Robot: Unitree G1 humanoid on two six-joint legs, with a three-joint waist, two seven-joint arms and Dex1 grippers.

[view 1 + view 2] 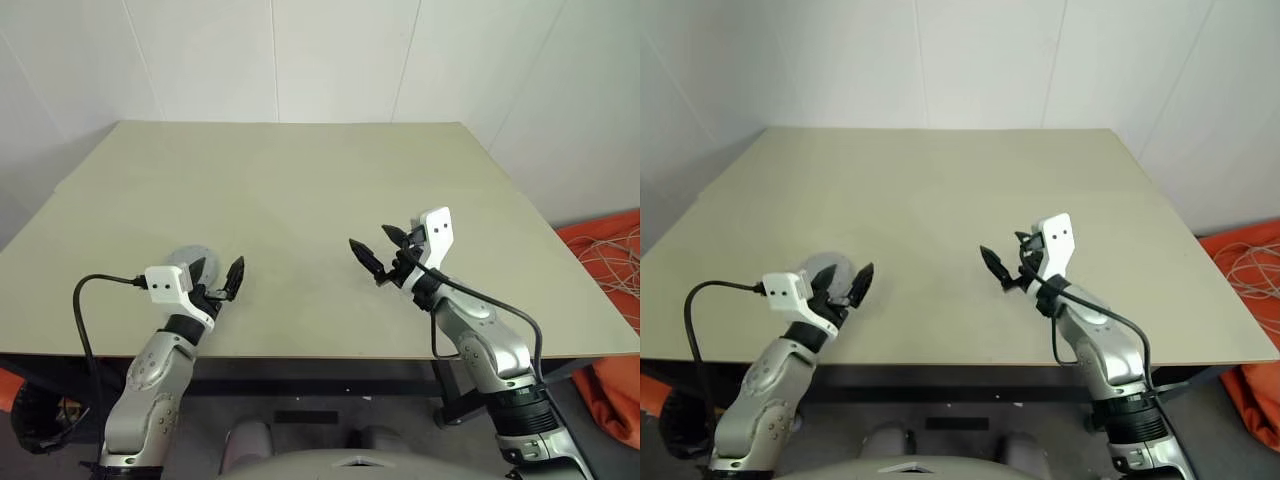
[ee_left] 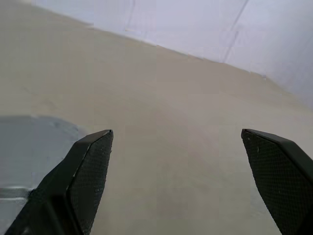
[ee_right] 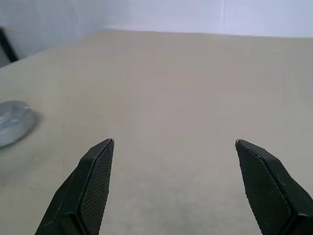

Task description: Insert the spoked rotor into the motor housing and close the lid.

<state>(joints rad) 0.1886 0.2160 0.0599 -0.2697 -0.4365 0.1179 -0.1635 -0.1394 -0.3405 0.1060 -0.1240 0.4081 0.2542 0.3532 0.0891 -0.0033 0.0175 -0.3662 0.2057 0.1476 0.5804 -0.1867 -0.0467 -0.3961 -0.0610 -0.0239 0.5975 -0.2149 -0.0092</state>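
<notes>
1. The tabletop (image 1: pixel 300 200) is a pale beige board set against white walls; it serves as the landmark here.
2. A round, flat, silver-grey disc (image 1: pixel 826 268) lies on the tabletop near its front edge, towards the robot's left. It looks like the motor housing with its lid down, but the left arm hides part of it and no copper windings or spokes can be made out, so I cannot tell which part is showing.
3. The same disc appears in the right wrist view as a low grey round shape (image 3: pixel 12 122) resting flat on the tabletop, and in the left wrist view as a blurred grey patch (image 2: pixel 34 147) just beside one finger.
4. The left gripper (image 1: pixel 222 282) hovers over the front-left part of the tabletop, right beside the disc. Its two black fingers (image 2: pixel 88 171) stand wide apart with nothing between them.
5. The right gripper (image 1: pixel 378 252) is held above the front of the tabletop, right of its middle and well apart from the disc. Its fingers (image 3: pixel 95 181) are also spread wide and hold nothing; bare tabletop shows between them.
6. Off the tabletop's right side, an orange cloth with a tangle of pale cable (image 1: pixel 610 260) lies on the floor.
</notes>
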